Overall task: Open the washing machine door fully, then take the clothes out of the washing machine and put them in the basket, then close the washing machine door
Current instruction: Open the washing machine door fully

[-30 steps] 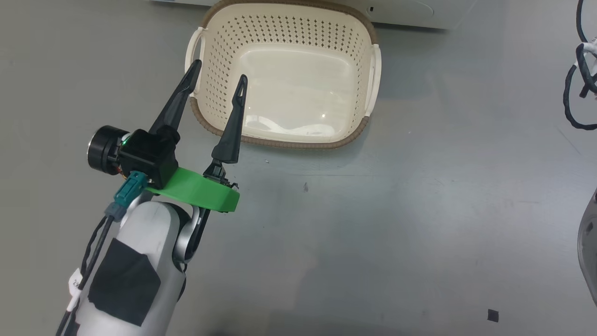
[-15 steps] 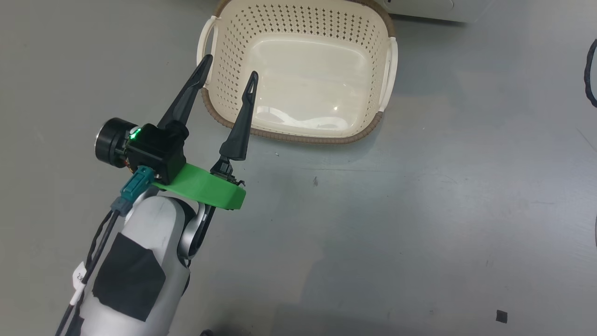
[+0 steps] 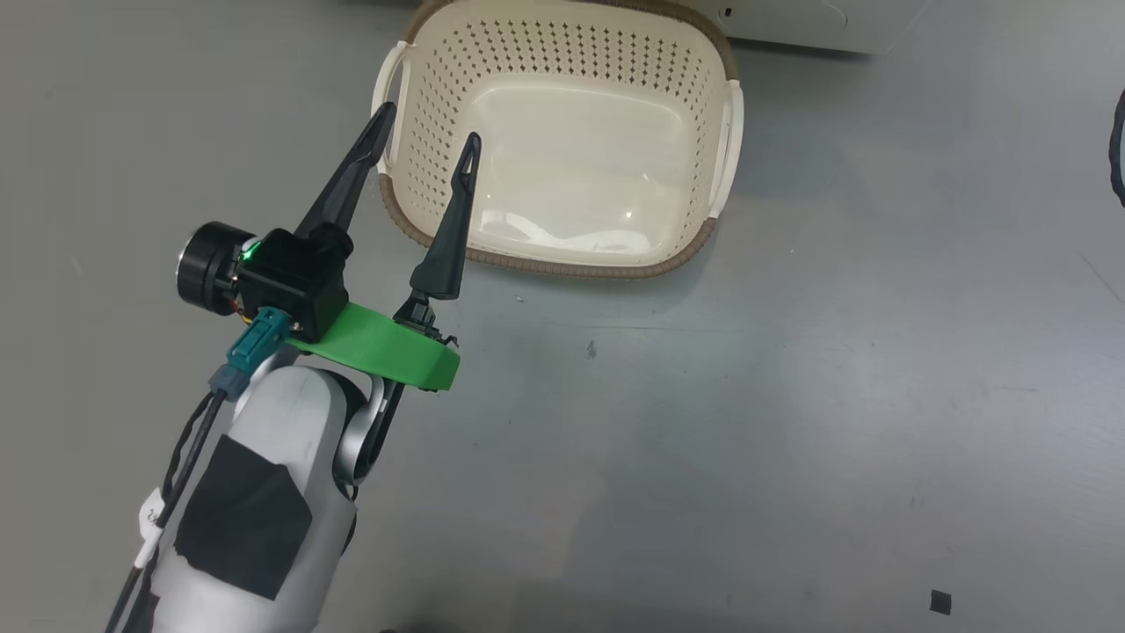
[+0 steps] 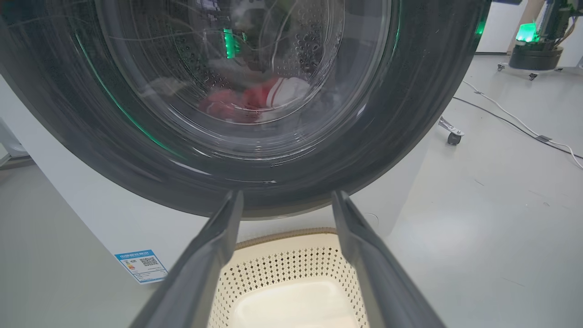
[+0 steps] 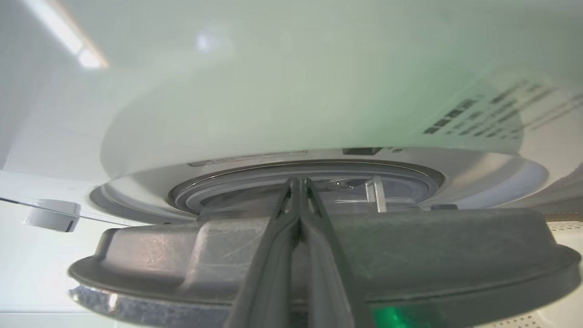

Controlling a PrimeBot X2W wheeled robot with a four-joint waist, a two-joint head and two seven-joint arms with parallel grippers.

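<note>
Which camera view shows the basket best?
The head view: nearly the whole basket appears from above, with both handles. The left wrist view shows part of its rim and perforated wall; the right wrist view, a perforated sliver at the edge.

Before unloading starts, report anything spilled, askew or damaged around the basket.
Nothing serious stands out. The basket stands upright and empty on the grey floor; red and white clothes lie behind the glass of the washing machine door. Only a small black scrap lies loose on the floor.
</note>
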